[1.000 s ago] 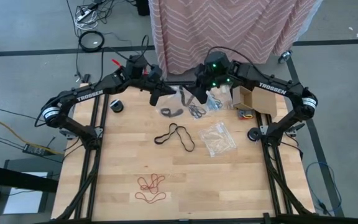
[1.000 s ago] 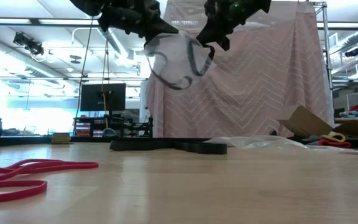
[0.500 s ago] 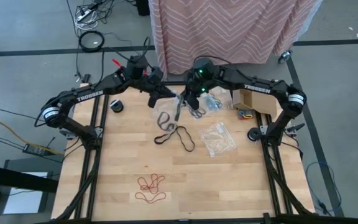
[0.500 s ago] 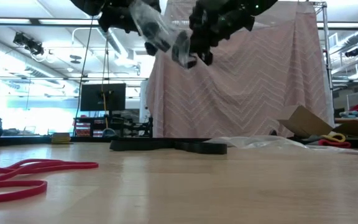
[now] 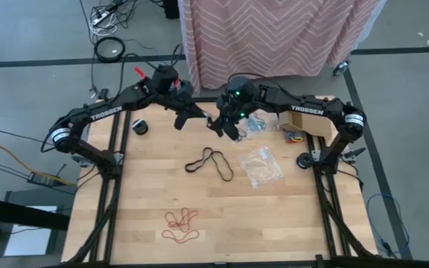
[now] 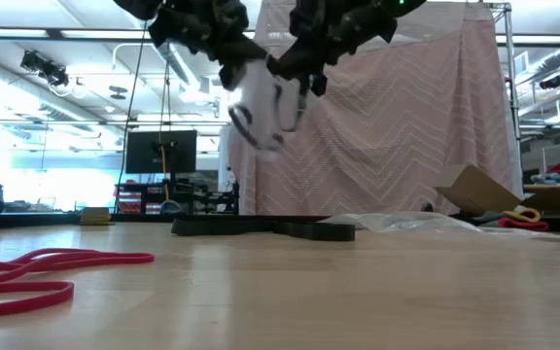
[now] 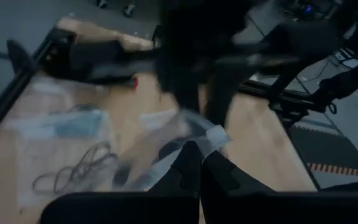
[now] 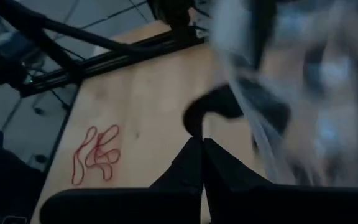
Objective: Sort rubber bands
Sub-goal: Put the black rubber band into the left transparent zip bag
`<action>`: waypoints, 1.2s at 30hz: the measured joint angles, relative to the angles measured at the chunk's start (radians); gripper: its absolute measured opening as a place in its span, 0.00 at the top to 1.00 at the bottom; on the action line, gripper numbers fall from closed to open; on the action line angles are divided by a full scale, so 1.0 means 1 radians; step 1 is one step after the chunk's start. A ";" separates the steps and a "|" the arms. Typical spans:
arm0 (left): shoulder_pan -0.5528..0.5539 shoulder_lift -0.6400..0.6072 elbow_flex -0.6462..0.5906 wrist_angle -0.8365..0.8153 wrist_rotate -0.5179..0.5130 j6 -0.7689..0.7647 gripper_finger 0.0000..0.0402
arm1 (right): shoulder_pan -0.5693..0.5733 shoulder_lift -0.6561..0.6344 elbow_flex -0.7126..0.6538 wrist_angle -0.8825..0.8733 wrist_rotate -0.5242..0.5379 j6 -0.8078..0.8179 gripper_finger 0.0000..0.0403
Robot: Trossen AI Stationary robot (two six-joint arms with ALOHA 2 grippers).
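hands (image 6: 261,66) shut on blurred clear bag (image 6: 259,107), contents indistinct

Two arms (image 5: 103,112), one red band cluster (image 5: 181,225), one black band cluster (image 5: 210,162), one cardboard box (image 5: 302,117)

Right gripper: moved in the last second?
Yes. In the high view the right gripper has swung away from the cardboard box, toward the left gripper, both shut on the plastic bag.
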 joint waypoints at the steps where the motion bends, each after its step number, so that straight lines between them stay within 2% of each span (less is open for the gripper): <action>1: -0.004 0.000 0.008 0.000 0.002 0.000 1.00 | 0.001 0.002 0.000 -0.003 0.008 0.000 1.00; 4: -0.011 0.000 0.018 -0.003 0.018 0.000 1.00 | 0.002 0.015 0.001 0.020 0.054 0.008 1.00; 13: -0.011 0.000 0.018 -0.181 -0.007 0.095 1.00 | -0.001 0.004 0.000 0.039 0.034 0.023 1.00; 16: -0.011 0.000 0.018 -0.158 -0.007 0.099 1.00 | -0.003 0.011 0.001 0.044 0.003 0.020 1.00; 23: -0.018 0.000 0.018 -0.045 0.018 0.037 1.00 | 0.013 0.055 0.000 0.080 0.028 0.005 1.00; 27: -0.032 0.008 0.018 -0.074 0.020 0.029 1.00 | 0.019 0.072 0.000 0.126 0.012 0.014 0.99; 31: -0.032 0.008 0.018 -0.113 0.005 0.049 1.00 | 0.022 0.072 0.000 0.167 -0.092 -0.013 0.91; 36: -0.032 0.008 0.018 -0.117 0.000 0.049 1.00 | 0.032 0.072 0.000 0.167 -0.129 -0.024 0.70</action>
